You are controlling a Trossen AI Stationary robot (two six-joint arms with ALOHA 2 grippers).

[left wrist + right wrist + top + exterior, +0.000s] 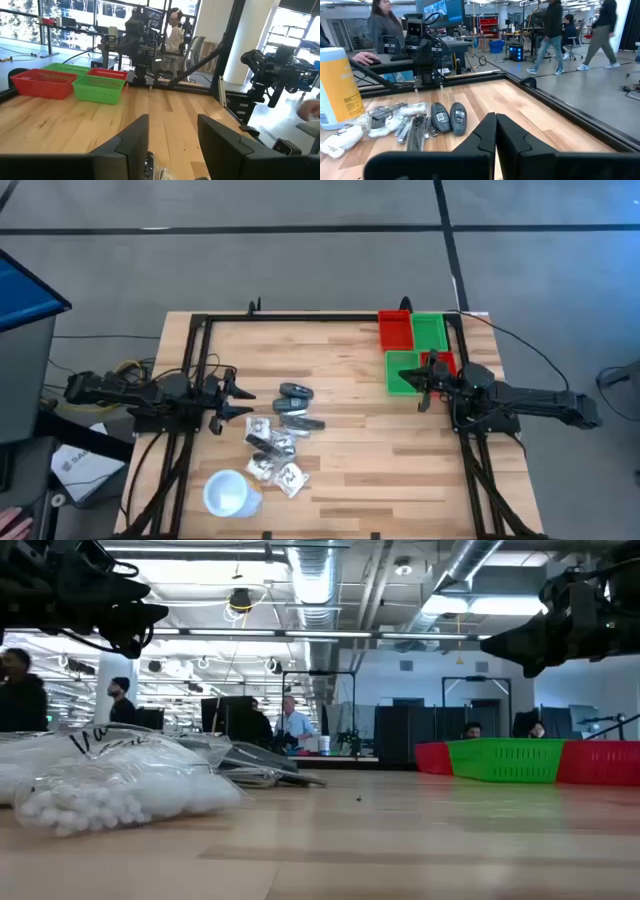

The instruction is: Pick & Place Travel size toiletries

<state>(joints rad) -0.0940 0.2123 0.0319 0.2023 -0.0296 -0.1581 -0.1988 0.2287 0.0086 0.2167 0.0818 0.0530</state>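
**Left arm poised over toiletry pile, nothing picked yet**

Near edge of the table [400, 480]: a white cup [226, 493] sat by the near-left corner. Just beyond it lay the travel size toiletries [275, 442], a loose cluster left of the table's centre. Clear sachets [289, 478] with white contents were nearest; dark grey cases [296, 392] lay on the far side of the pile, two side by side. Items touched and overlapped; exact count unclear.

Left gripper [243, 406] hung at the left edge of the pile, above the wood, jaws apart with nothing between them. Its wrist view showed the two fingers [131, 141] spread and a bit of sachet plastic below them. Right gripper [424, 386] waited near the right edge, jaws pressed shut and empty, beside the baskets.

Far-right corner: a block of red and green baskets, green basket [403, 370] nearest the right gripper, red basket [395, 329] at the far edge. None visibly held a toiletry. Task looked barely started.

Risks, as judgement: the pile was crowded, so a descent could pinch two items at once or shove neighbours aside. Sachets are slick and floppy and may slip or fold out of the jaws. Rounded cases could roll or squirt free if caught off-centre. Long carry across the table to the baskets gives time for a weak grip to drop.
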